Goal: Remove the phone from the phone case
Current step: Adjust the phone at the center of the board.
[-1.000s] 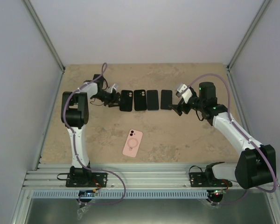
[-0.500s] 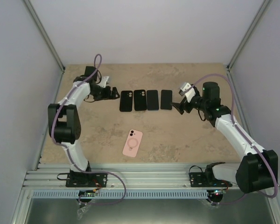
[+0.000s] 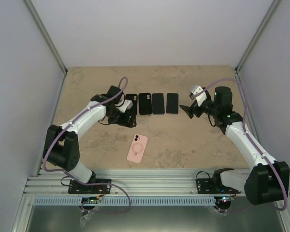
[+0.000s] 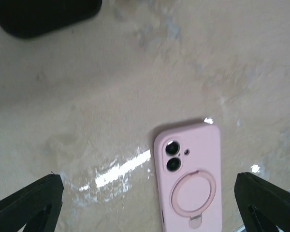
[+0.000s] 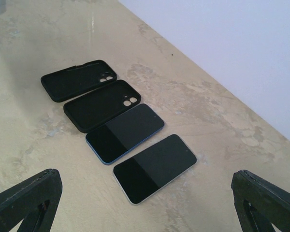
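Since the left arm reached in from its side, I'll start there: the left end effector (image 4: 146,205) was spread wide, both dark fingertips (image 4: 27,204) sitting at the bottom corners of its wrist view and gripping nothing. From the overhead camera it hung over the worktop (image 3: 87,87), just beside the near end of the leftmost black case (image 3: 130,104).

Next over, the pink phone case (image 3: 137,148) lay flat near the front middle of the worktop, back side up, well apart from everything else and touched by neither arm. In the left wrist view it sat between the two fingers, closer to the right one. You could make out two dark lenses in the camera cutout and a ring stand (image 4: 193,192) folded flat on the back.

Further back was a tidy row of four dark things lying side by side. Going left to right it was that first black case, a second black case (image 3: 145,103) with its camera holes showing, then two phones (image 3: 157,103) lying screen up.

Off past the right end of the row, the right end effector (image 5: 145,202) was also spread wide and gripping nothing, pointed at the row from near the last phone.
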`<control>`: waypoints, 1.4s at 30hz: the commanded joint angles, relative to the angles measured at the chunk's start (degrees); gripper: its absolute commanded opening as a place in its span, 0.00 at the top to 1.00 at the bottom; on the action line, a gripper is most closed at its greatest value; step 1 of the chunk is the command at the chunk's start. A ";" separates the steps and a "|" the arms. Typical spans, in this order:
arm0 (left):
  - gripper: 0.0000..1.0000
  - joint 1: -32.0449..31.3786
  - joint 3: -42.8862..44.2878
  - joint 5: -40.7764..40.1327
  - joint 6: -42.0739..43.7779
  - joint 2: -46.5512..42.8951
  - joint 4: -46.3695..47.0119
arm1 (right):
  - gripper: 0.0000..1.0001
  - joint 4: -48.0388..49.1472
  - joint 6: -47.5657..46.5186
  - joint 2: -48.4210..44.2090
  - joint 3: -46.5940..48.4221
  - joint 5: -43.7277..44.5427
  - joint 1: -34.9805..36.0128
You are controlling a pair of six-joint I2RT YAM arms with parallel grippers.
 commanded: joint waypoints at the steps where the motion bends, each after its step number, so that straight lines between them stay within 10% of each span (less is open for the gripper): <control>1: 0.00 -3.87 -3.40 -4.98 -4.76 -2.44 -3.56 | 0.02 1.88 1.16 -1.91 -1.07 -1.20 -1.18; 16: 0.01 -19.85 -8.41 -17.52 -13.33 -1.52 1.45 | 0.02 3.15 1.98 -1.80 -2.06 -2.97 -2.67; 42: 0.01 -27.72 -5.26 -16.65 -14.18 10.19 5.50 | 0.02 4.14 2.15 -1.08 -2.89 -4.18 -3.82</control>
